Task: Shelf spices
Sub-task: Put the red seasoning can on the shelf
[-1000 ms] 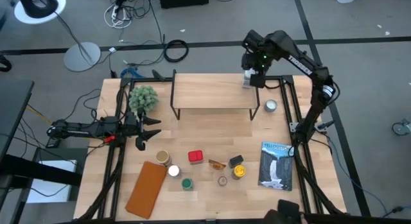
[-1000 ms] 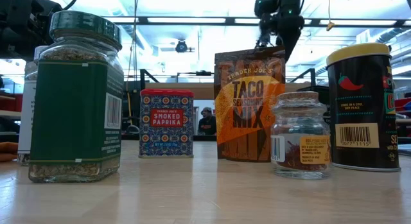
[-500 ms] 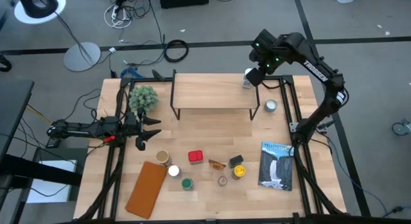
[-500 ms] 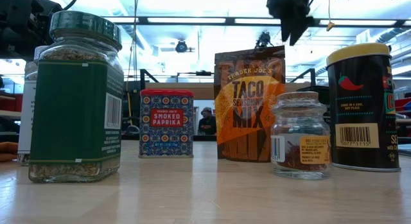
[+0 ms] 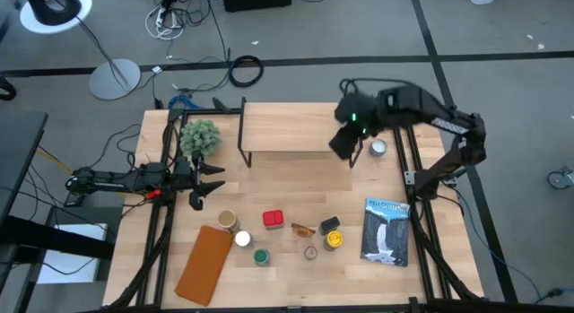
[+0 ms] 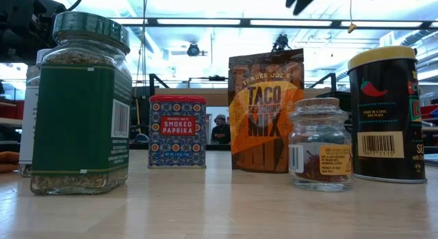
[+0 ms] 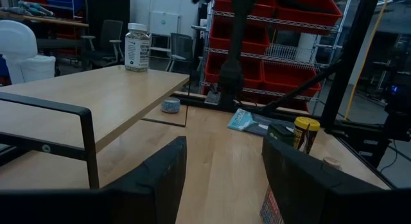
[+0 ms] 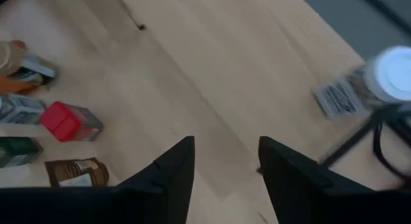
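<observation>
shelf (image 5: 291, 127): light-wood board on black legs, set at the table's (image 5: 269, 183) far middle; one white-lidded jar (image 7: 137, 38) is stood on its right end, seen in the left wrist view and, blurred, in the right wrist view (image 8: 379, 76). right gripper (image 5: 343, 143): held in the air over the shelf's right end, fingers (image 8: 168, 176) parted with nothing between them. left gripper (image 5: 213, 181): parked in the air at the table's left side, near a green plant (image 5: 200, 136), fingers (image 7: 160, 179) spread and empty. remaining spices, grouped on the near half of the table: red tin (image 5: 273, 219), amber packet (image 5: 303, 229), black box (image 5: 329, 224), yellow-lidded jar (image 5: 333, 240), tan-lidded jar (image 5: 311, 253), green-lidded jar (image 5: 261, 256), white-lidded jar (image 5: 242, 239), and a brown-lidded jar (image 5: 226, 221), possibly a ninth item, though the label cannot be read from above. in the low view the green-lidded jar (image 6: 82, 105), red tin (image 6: 177, 131), packet (image 6: 265, 109), small glass jar (image 6: 319, 143) and yellow-lidded jar (image 6: 387, 116) are stood upright in a row. other items: silver tin (image 5: 378, 148) just right of the shelf; blue-and-white packet (image 5: 386, 230) at the right; tan flat pouch (image 5: 204, 264) at the near left.
</observation>
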